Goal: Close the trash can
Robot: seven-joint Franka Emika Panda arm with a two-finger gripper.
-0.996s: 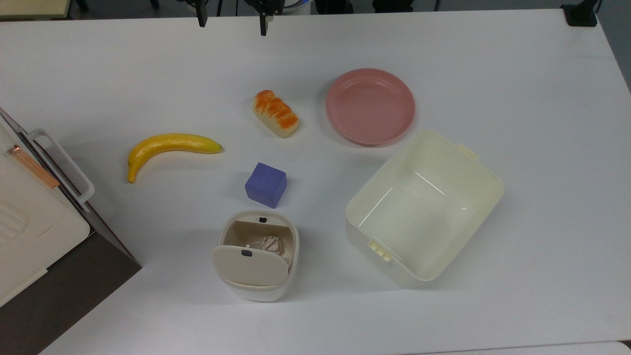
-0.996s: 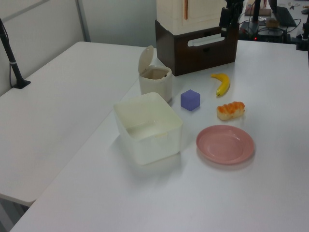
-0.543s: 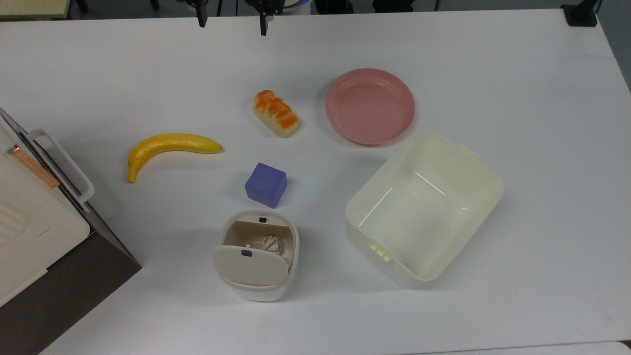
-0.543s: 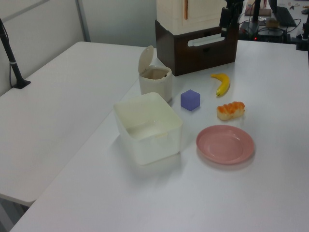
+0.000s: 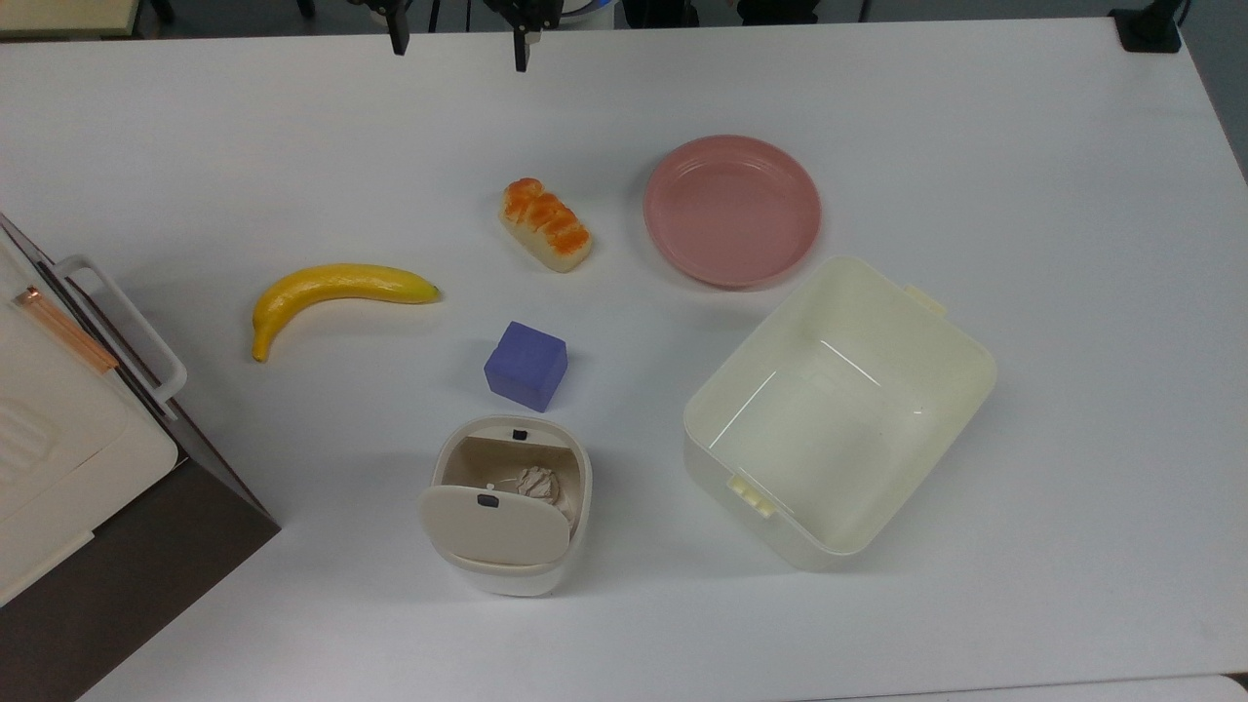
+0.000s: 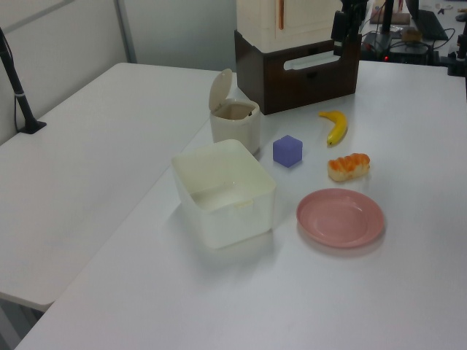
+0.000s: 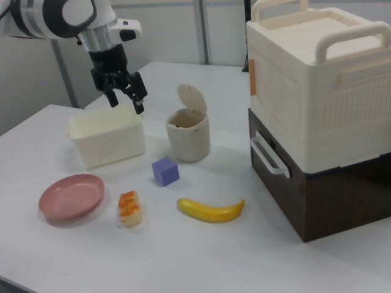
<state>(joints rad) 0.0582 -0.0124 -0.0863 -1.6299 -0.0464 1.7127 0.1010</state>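
Near the bottom edge of the white tabletop [image 5: 1024, 127] in the top view stands the small cream-white plastic trash can [image 5: 511, 570], rounded-square, its flat beige hinged lid [image 5: 494, 526] swung up and bearing a small dark latch button; crumpled paper [image 5: 539, 483] lies inside. Around it sit one yellow banana [image 5: 331, 291], one purple cube [image 5: 526, 365], one orange-topped bread piece [image 5: 546, 224], one pink round plate [image 5: 731, 210] and one pale-yellow lidless tub [image 5: 838, 409]. At the tabletop's far edge the black end effector [image 5: 458, 44] shows two fingers spread well apart, holding nothing.

From the left view, the trash can [image 6: 236, 124] stands between the tub [image 6: 223, 193] and a brown-and-cream stacked box [image 6: 295, 51], lid [image 6: 220, 90] upright. The cube [image 6: 287, 151] is just beside it.

Across the right view, the trash can [image 7: 188, 135] sits mid-tabletop with its lid [image 7: 192, 97] raised. The end effector [image 7: 125, 97] hangs high above the table, fingers spread, touching nothing, apart from the trash can. One banana [image 7: 211, 210], one cube [image 7: 165, 171], one bread piece [image 7: 129, 207] and one plate [image 7: 71, 196] lie toward the near edge.
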